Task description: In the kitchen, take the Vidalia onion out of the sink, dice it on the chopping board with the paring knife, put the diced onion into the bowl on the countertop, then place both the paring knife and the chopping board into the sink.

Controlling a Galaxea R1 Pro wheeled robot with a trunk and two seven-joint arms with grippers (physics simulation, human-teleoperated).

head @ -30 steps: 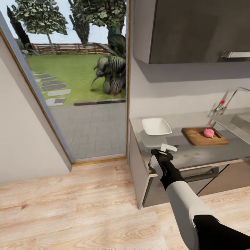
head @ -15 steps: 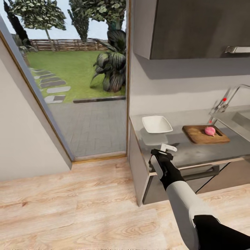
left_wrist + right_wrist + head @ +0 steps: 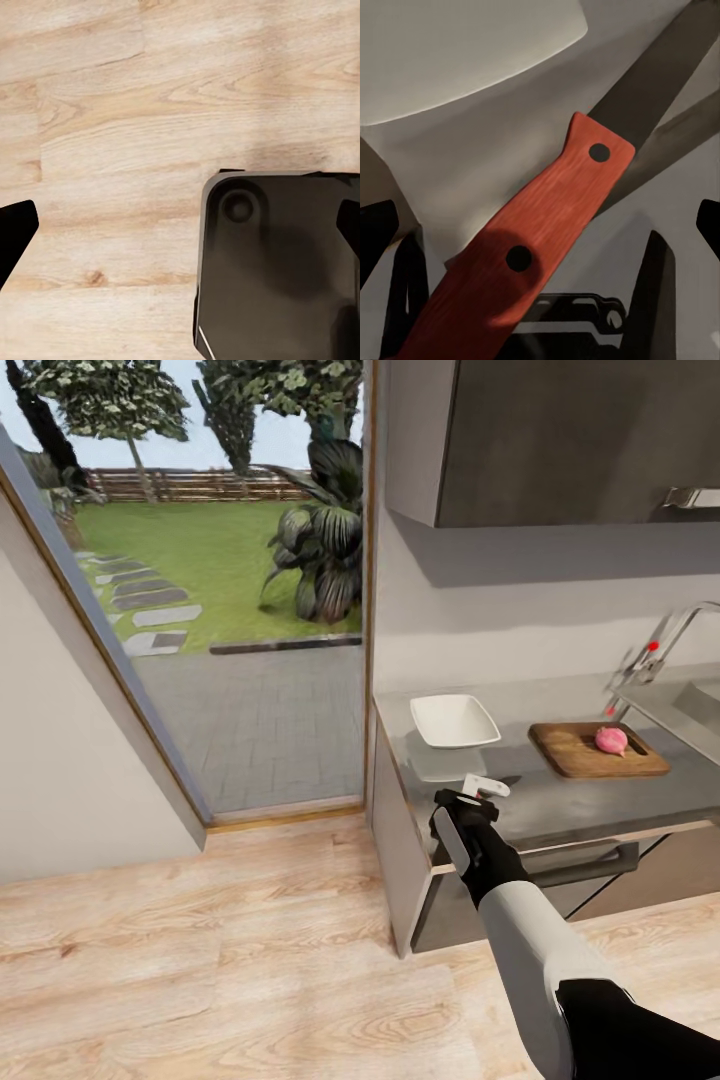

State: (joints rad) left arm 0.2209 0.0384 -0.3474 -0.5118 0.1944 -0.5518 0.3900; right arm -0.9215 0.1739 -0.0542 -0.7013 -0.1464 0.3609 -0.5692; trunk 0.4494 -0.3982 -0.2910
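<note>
1. Pink onion (image 3: 611,739) sits on the board (image 3: 588,754), at the right of the countertop (image 3: 560,800) and just left of the sink (image 3: 690,712), so by my reading it is out of the basin and set for dicing.
2. Right gripper (image 3: 478,792) hangs over the counter's near edge; in the right wrist view a red-handled knife (image 3: 521,247) with a dark blade lies between its fingers, clamped as far as I can judge, blade aimed toward the board.
3. White bowl stands left of the board, well apart from it, ready for the pieces.
4. Left gripper (image 3: 180,225) has its tips spread, holding nothing, above the wooden floor (image 3: 112,112) and a dark part of the robot.
5. Nothing lies between knife and board; the tap (image 3: 655,645) stands behind the board, clear of a cut.
</note>
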